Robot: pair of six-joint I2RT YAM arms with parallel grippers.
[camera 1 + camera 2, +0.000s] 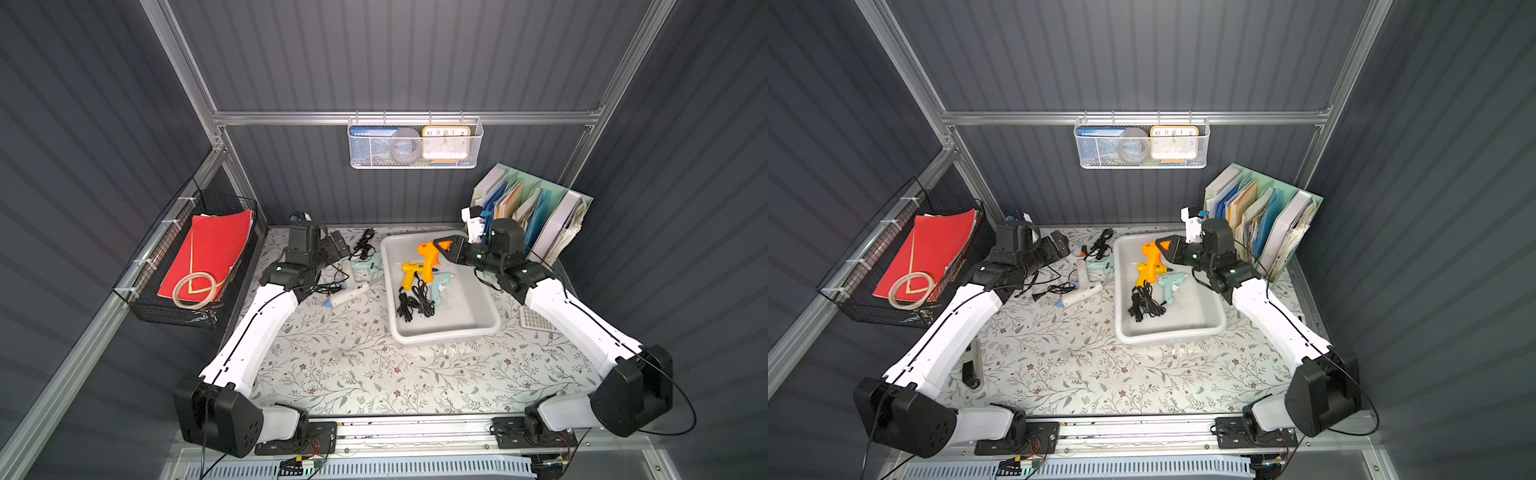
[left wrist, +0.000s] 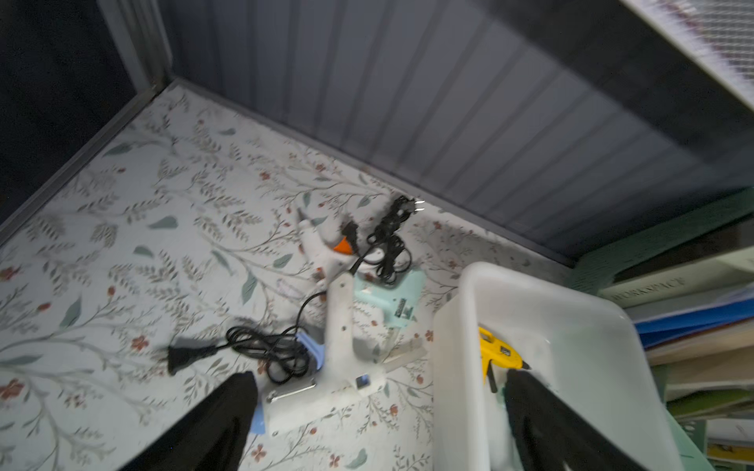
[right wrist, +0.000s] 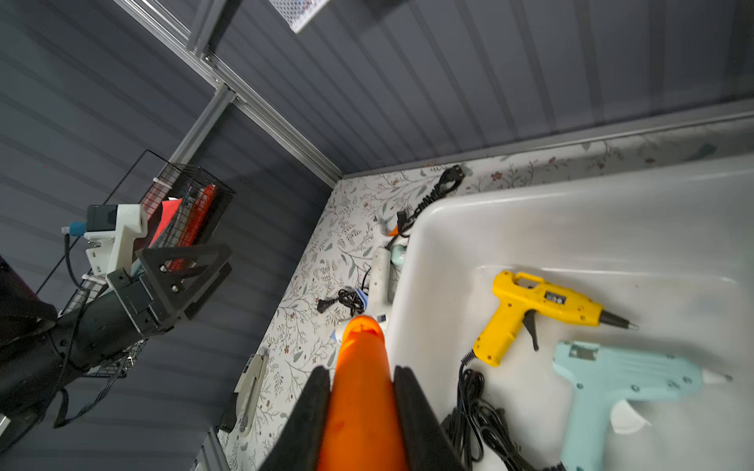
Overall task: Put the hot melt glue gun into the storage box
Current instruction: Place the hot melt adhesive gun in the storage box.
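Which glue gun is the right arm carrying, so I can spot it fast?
Find the pale storage box on the flowered table. At its far end the right gripper is shut on an orange glue gun, held above the box floor. The yellow gun and pale blue gun lie loose inside.

Pale grey-white plastic storage box [image 1: 446, 328], plain all over, and inside it a bright yellow glue gun [image 3: 538, 310] with a black trigger and a mint-blue glue gun [image 3: 620, 383] over black cords. There's the orange glue gun [image 1: 430, 255], vivid between the black fingers of the right claw [image 3: 361, 391]. The table [image 1: 353, 374] wears a cream cloth with grey-green leaves and small rust flowers. Out on it, a white glue gun [image 2: 340, 338] with a light blue trigger. Red folders fill the black wire basket [image 1: 183, 257].
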